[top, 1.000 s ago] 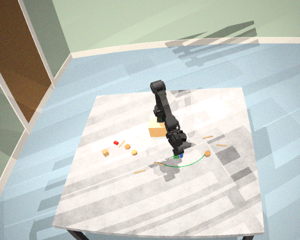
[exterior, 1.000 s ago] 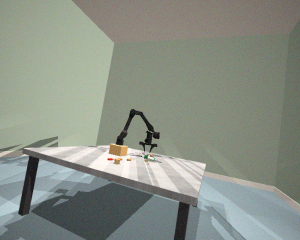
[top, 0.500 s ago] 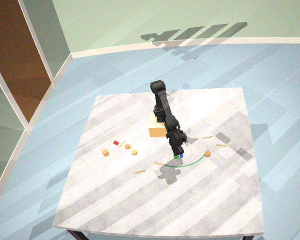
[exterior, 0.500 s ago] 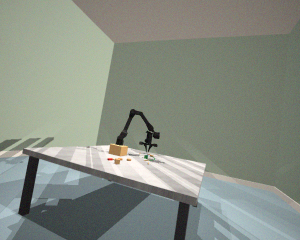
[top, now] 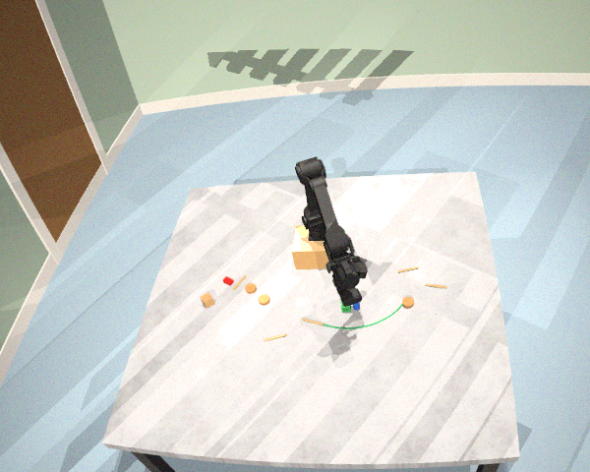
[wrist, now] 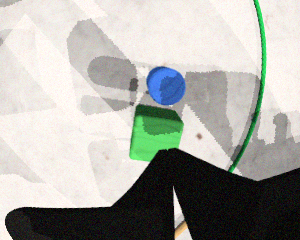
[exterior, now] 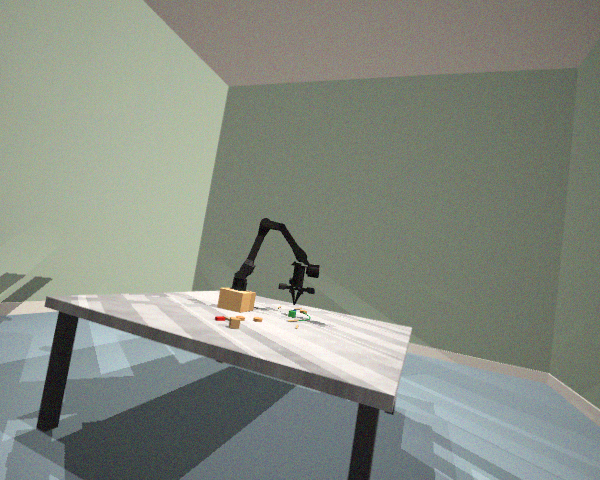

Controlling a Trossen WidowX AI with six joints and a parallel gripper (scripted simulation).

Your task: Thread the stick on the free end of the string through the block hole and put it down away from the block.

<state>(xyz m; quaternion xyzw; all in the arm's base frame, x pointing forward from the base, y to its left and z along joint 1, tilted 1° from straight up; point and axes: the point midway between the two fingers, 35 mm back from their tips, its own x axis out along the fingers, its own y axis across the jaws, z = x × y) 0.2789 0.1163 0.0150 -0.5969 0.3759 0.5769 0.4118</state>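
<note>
The wooden block [top: 309,261] [exterior: 235,299] stands on the table near the arm's base; its hole does not show. The wooden button [top: 407,302] lies right of the gripper in the top view. The green string [top: 352,327] [wrist: 263,60] curves from it to the thin stick [top: 312,321] [exterior: 293,320], which lies flat on the table; part of that stick [wrist: 181,229] shows between the finger outlines in the wrist view. My gripper [exterior: 294,303] [wrist: 168,158] is shut with nothing between its tips. It points down above the table, beside the green cube.
The green cube [top: 345,308] [wrist: 157,135] and blue cylinder [top: 356,306] [wrist: 166,86] are close to the gripper. Loose sticks lie right [top: 407,269] [top: 436,285] and left [top: 274,337] [top: 239,282]. Two discs [top: 250,287] [top: 264,299], a wooden cube [top: 207,300] and a red piece [top: 228,280] are left.
</note>
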